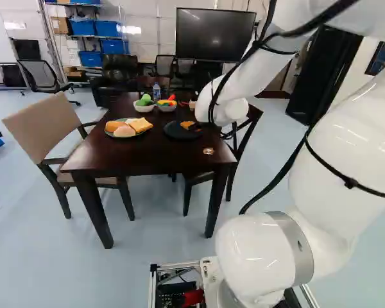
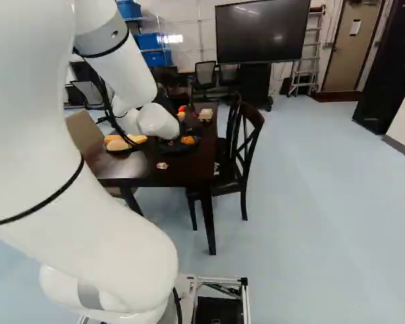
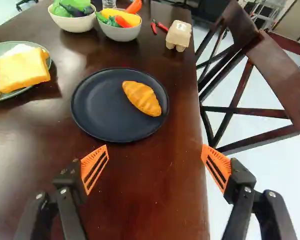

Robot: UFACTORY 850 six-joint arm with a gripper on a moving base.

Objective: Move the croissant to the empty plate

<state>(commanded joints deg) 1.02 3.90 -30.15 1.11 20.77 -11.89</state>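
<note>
Clearly ridged and golden-orange, the tapered croissant [image 3: 142,98] lies on a dark plate [image 3: 102,107], upper middle of the left base view; the gripper [image 3: 155,146] gapes wide, empty.

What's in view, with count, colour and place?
table: one, brown, ahead of arm
black plate: one, ahead of gripper
croissant: one, orange, on black plate
green plate: one, beside black plate
bread pieces: several, yellow and tan, on green plate
bowls: two, whitish, beyond plates, holding vegetables
thin peppers: two, red, beside egg carton
egg carton: one, beige, near table edge
bottle: one, bluish, beyond bowls
armchair: one, beige, left of table
chairs: two, dark wood, right of table
screen: one, black, beyond table
bins: several, blue, beyond table
arm: one, white, reaching over table
gripper: one, black, open, above table
</note>
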